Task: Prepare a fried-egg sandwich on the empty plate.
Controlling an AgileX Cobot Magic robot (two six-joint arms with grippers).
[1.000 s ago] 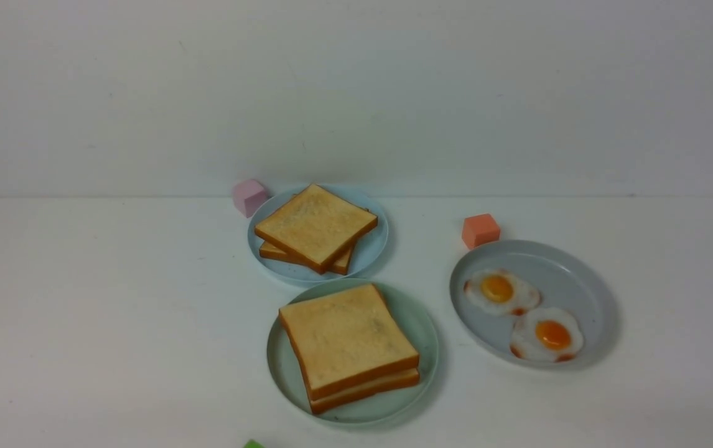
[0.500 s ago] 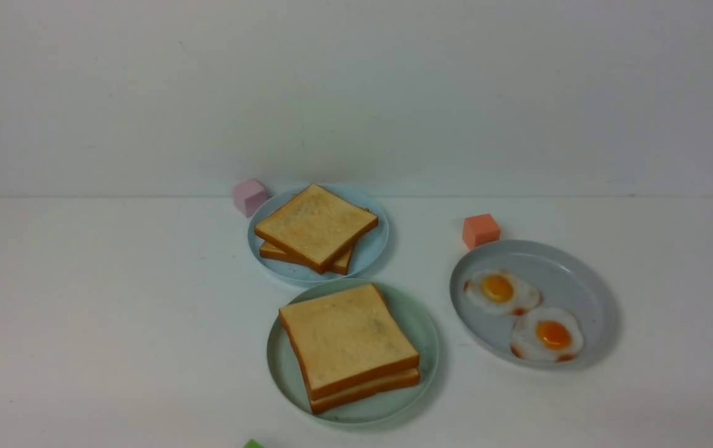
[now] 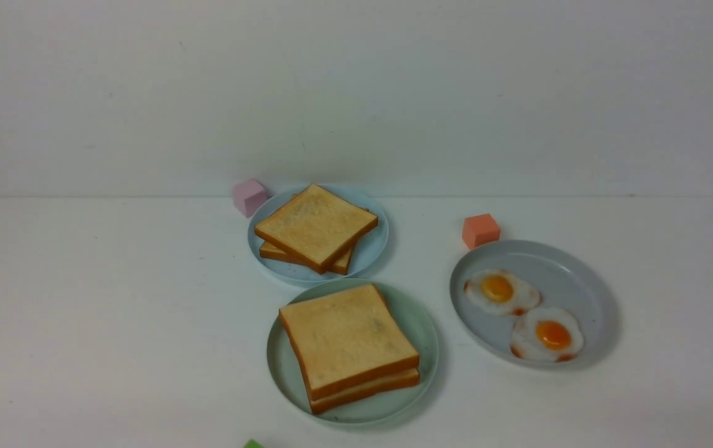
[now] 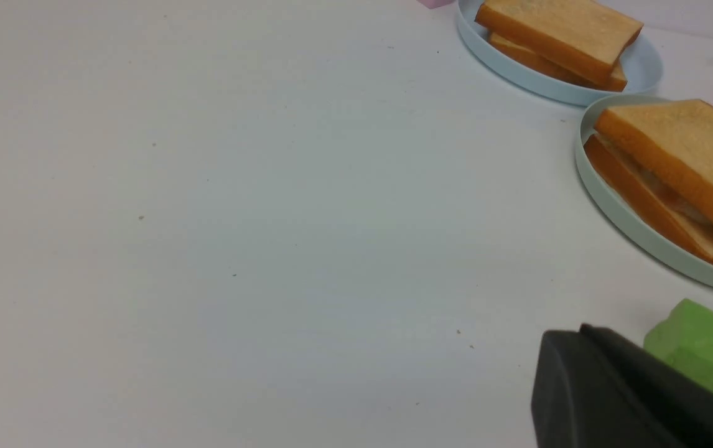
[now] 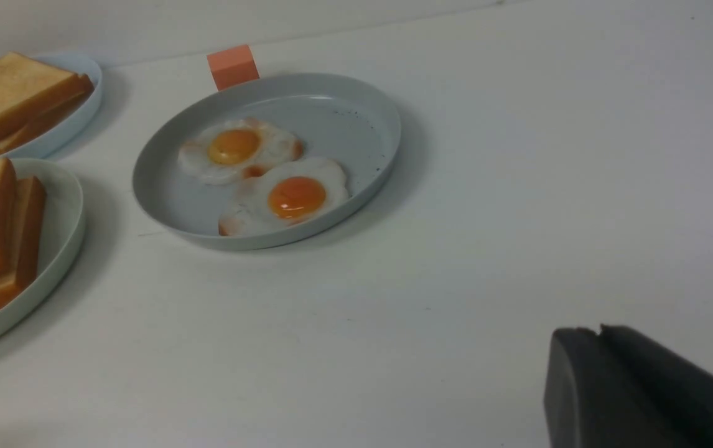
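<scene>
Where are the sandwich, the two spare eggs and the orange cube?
fried-egg sandwich (image 3: 347,336), front view, top slice.
fried eggs (image 3: 548,336), front view, nearer egg's yolk.
orange cube (image 3: 480,230), front view, front face.

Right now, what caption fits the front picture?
Finished sandwich on the mint plate, spare toast behind, two eggs right.

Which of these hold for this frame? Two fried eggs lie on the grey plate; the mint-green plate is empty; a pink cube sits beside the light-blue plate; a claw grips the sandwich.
1. Two white fried eggs lie on the round grey plate: true.
2. The round mint-green plate is empty: false, stacked golden toast slices sit on it.
3. A pink cube sits beside the round light-blue plate: true.
4. A claw grips the sandwich: false, nothing touches it.
</scene>
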